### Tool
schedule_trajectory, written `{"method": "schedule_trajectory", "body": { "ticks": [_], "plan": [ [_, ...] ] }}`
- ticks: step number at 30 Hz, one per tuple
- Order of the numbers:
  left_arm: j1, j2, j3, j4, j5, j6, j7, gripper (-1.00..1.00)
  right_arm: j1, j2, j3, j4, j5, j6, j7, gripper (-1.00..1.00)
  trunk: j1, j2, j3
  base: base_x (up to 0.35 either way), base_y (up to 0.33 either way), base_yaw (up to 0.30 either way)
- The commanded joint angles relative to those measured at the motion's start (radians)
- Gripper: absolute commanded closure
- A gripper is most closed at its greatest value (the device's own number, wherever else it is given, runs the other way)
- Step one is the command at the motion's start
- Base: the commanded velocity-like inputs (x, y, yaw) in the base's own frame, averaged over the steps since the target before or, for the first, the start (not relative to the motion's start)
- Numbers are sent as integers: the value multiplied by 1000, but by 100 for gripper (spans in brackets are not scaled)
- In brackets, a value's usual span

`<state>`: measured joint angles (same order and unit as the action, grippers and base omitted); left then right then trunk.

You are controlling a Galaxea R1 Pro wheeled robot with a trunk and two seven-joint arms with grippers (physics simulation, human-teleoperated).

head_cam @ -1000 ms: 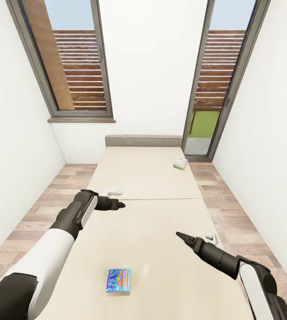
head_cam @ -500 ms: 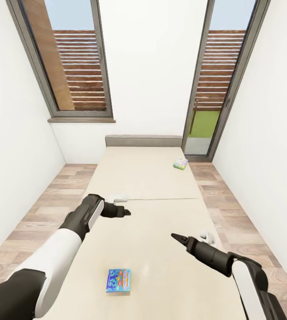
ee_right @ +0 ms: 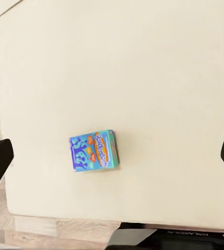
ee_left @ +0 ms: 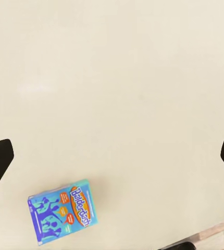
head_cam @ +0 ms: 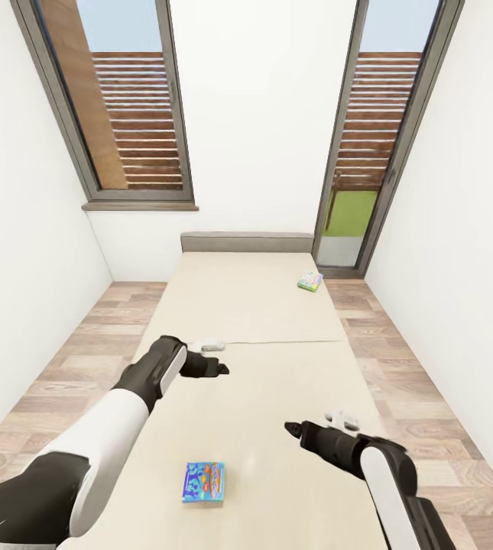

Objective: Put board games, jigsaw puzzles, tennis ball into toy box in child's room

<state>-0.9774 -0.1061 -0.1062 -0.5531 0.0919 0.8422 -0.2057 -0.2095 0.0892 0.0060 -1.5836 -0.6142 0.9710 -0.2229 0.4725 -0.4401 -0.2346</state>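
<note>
Both the left gripper (head_cam: 223, 369) and right gripper (head_cam: 290, 428) hover with jaws apart and empty above the bed (head_cam: 277, 382), a blue board game (head_cam: 204, 482) lying near its foot.

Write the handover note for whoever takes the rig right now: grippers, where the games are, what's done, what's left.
Left gripper: open, empty, over the bed.
Right gripper: open, empty, over the bed nearer the robot.
Blue board game: flat on the mattress, close to the robot, between the two arms, untouched.
Second board game: far right of the bed, near the headboard.
Done: nothing picked up from the bed yet.
Left: grasp both games here and carry them to the toy box.
</note>
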Motion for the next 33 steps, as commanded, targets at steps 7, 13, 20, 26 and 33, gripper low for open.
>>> {"method": "schedule_trajectory", "body": {
  "ticks": [7,13,20,26,33],
  "plan": [
    [-1,3,-4,6,9,-10,6,-100,-1,5,66,-2,-15,6,-69,-100,1,-2,-2,0,0,0],
    [-1,5,-5,7,9,-16,5,-100,-1,-1,71,-3,-55,38,-50,-100,1,-2,-2,0,0,0],
    [-1,5,-8,7,9,-33,5,-100,0,-22,-7,-3,-197,76,56,-100,1,-2,-2,0,0,0],
    [-1,4,-9,7,9,-39,5,-100,1,-69,-93,-2,-318,76,135,-100,1,-2,-2,0,0,0],
    [-1,4,-9,8,9,-41,6,-100,1,-86,-114,-1,-352,76,152,-100,1,-2,-2,0,0,0]
  ]
}}
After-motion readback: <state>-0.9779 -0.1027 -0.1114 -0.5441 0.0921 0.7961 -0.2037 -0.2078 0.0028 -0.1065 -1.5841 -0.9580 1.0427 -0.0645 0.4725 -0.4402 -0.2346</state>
